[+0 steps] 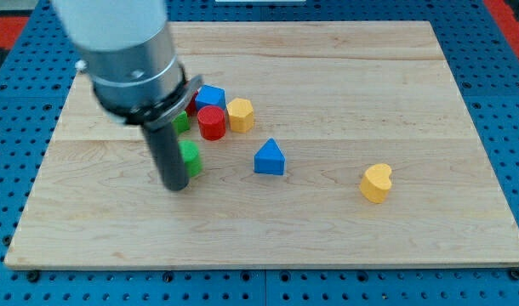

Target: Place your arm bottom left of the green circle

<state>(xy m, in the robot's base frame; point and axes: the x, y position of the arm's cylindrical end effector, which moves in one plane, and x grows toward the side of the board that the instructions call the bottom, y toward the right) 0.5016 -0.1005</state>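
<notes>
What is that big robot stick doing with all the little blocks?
That is my arm on a wooden board. My tip is down on the wood, right against the left side of a green block. A second green block peeks out behind the rod. A red cylinder, two blue blocks and two yellow ones sit to the right.

Non-task items, placed relative to the red cylinder [212, 122]: blue block [210, 96] touching above; yellow block [241, 115] touching at the view's right; blue triangle [270, 158] lower right; yellow heart [376, 183] far right (all on the wooden board [370, 76]).
</notes>
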